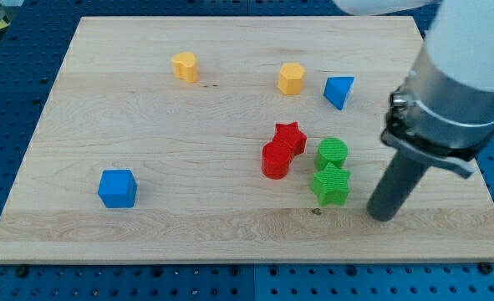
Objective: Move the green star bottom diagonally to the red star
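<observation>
The green star [331, 185] lies on the wooden board [188, 217], right of centre and low in the view. The red star [290, 135] lies up and to its left, touching a red cylinder [275, 160]. A green cylinder [332, 152] sits just above the green star, touching it. My tip [384, 216] rests on the board to the right of the green star and slightly below it, a short gap apart.
A blue triangular block [338, 90] and a yellow hexagonal block [291, 79] lie near the view's top right. A yellow block [185, 66] lies at the top left of centre. A blue cube [117, 188] lies at the lower left.
</observation>
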Controlling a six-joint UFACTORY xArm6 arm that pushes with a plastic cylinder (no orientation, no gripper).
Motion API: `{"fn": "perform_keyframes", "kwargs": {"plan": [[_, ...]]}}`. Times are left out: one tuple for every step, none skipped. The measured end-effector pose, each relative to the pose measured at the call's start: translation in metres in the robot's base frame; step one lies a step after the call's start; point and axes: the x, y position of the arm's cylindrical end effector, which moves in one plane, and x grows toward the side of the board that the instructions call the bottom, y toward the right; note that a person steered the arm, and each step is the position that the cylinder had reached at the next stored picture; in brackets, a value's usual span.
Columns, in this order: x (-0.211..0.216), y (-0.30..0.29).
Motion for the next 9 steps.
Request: {"fn": "perform_keyframes", "kwargs": {"plan": [[0.001, -0.028], [-0.002, -0.028], [-0.005, -0.016], [-0.008, -0.016], [-0.017, -0.026], [-0.017, -0.027], [-0.023, -0.029], [-0.031, -0.030], [-0.031, -0.030]]}}
